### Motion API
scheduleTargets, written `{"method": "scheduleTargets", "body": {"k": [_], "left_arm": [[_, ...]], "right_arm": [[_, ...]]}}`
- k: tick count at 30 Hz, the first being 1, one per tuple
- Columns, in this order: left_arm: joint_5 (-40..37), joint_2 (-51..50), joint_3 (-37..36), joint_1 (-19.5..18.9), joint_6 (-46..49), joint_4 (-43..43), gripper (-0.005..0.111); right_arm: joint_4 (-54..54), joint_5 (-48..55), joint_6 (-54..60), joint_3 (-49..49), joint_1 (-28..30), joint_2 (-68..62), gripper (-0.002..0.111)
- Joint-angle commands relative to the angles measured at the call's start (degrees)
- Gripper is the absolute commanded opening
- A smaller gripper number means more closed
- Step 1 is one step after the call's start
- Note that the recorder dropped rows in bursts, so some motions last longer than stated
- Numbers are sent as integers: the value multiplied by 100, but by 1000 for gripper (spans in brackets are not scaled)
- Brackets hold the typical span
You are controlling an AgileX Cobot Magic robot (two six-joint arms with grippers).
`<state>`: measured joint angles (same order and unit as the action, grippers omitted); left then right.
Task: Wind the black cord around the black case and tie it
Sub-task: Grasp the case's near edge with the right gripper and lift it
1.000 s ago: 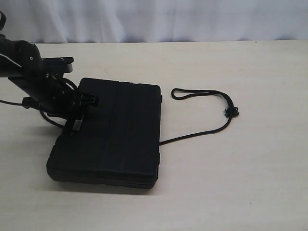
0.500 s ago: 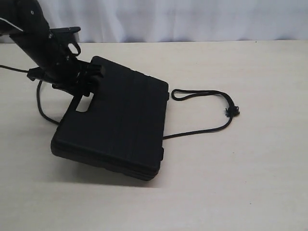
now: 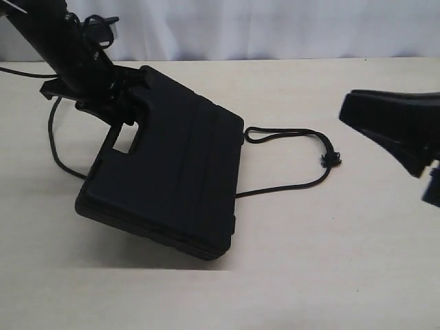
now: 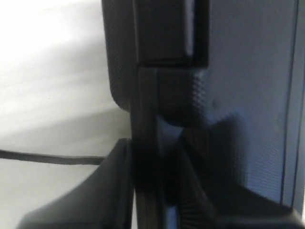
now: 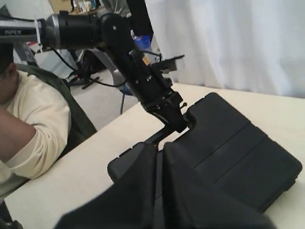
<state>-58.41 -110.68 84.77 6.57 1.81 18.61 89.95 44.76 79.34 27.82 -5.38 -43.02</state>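
Observation:
The black case [image 3: 172,179] is tilted, its handle end raised off the table and its right edge resting on it. My left gripper [image 3: 127,103] is shut on the case's rim beside the handle slot [image 3: 125,139]; in the left wrist view the case [image 4: 248,95] edge sits between the fingers of the gripper [image 4: 152,191]. The black cord [image 3: 289,185] runs out from under the case, curves to a frayed knot [image 3: 331,159] and ends in a narrow loop [image 3: 258,134]. My right gripper [image 3: 423,172] hovers at the right, shut and empty [image 5: 159,167], facing the case [image 5: 238,143].
A thin black line [image 3: 53,141] curves on the table left of the case; whether it is cord or arm cable cannot be told. The left arm [image 5: 138,67] slants over the case's far end. A seated person [image 5: 28,124] is beyond the table edge. A white curtain [image 3: 275,27] hangs behind.
The left gripper has lifted the case's handle end higher, so the case tilts more steeply. The right gripper has come into view from the right. The cord has barely moved.

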Motion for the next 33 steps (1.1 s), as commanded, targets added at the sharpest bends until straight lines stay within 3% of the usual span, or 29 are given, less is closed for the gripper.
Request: {"method": "scheduleTargets", "body": {"k": [1, 4, 7, 11, 17, 21, 27, 29, 32, 33], "left_arm": [[-25, 97, 71, 14, 358, 813, 0], [0, 97, 71, 14, 453, 1271, 0], [0, 97, 71, 14, 453, 1619, 0], [-34, 97, 71, 14, 453, 1809, 0], [-8, 97, 71, 14, 453, 1882, 0], [4, 97, 71, 14, 453, 2086, 0], [-101, 97, 71, 14, 453, 2621, 0], [-125, 97, 71, 14, 453, 2689, 0], [-139, 97, 71, 14, 453, 2702, 0], [-139, 97, 71, 14, 453, 2702, 0]], "right_arm": [[41, -842, 472, 338, -916, -784, 4], [-247, -2432, 740, 576, -2089, -1177, 4], [-993, -4476, 750, 704, -3475, -1537, 4], [-1109, -7429, 1136, 704, -5065, -1965, 4], [-1121, -10545, 1230, 450, -6773, -2764, 4], [-1128, -11253, 469, 247, -7500, -3496, 4], [-1622, -10647, -1132, 233, -7604, -4505, 7], [-1976, -10483, -1481, 233, -7604, -4829, 15], [-2435, -10456, -2095, 233, -7604, -5220, 37], [-2499, -10456, -2391, 233, -7604, -5368, 49]]}}
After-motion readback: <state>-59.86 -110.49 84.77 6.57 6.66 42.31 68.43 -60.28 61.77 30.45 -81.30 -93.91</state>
